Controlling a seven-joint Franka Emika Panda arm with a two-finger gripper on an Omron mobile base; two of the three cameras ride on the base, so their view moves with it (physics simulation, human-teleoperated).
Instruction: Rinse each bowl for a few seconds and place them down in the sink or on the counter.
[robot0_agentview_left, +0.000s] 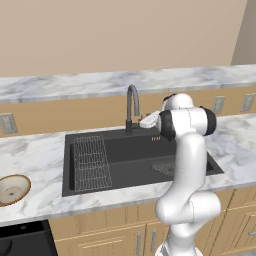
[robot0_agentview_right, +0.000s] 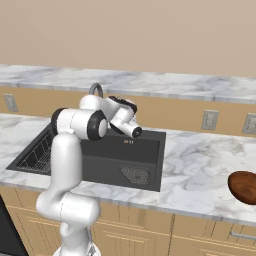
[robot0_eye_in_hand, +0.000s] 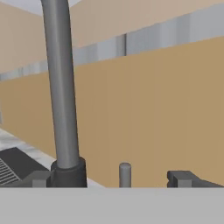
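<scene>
The tan bowl (robot0_agentview_left: 12, 189) with its cream speckled inside sits on the counter (robot0_agentview_left: 35, 160) left of the sink (robot0_agentview_left: 68, 165). On the counter (robot0_agentview_right: 200, 165) far to the right of the sink (robot0_agentview_right: 150, 150) lies the reddish-brown bowl (robot0_agentview_right: 243, 186). My gripper (robot0_agentview_left: 148, 120) hovers at the back of the basin, just right of the dark gooseneck tap (robot0_agentview_left: 132, 102), and holds nothing. In the hand view the gripper (robot0_eye_in_hand: 113, 179) is open, its fingertips (robot0_eye_in_hand: 188, 178) wide apart. A short grey post (robot0_eye_in_hand: 124, 174) stands between them, with the tap's neck (robot0_eye_in_hand: 61, 87) to its left.
A wire rack (robot0_agentview_left: 92, 162) fills the basin's left quarter and a mesh drain (robot0_agentview_left: 162, 167) lies to the right. Behind the tap rise a tan backsplash with outlets (robot0_agentview_right: 209, 120) and a raised marble ledge (robot0_agentview_left: 75, 85). A black appliance (robot0_agentview_left: 22, 240) sits low left.
</scene>
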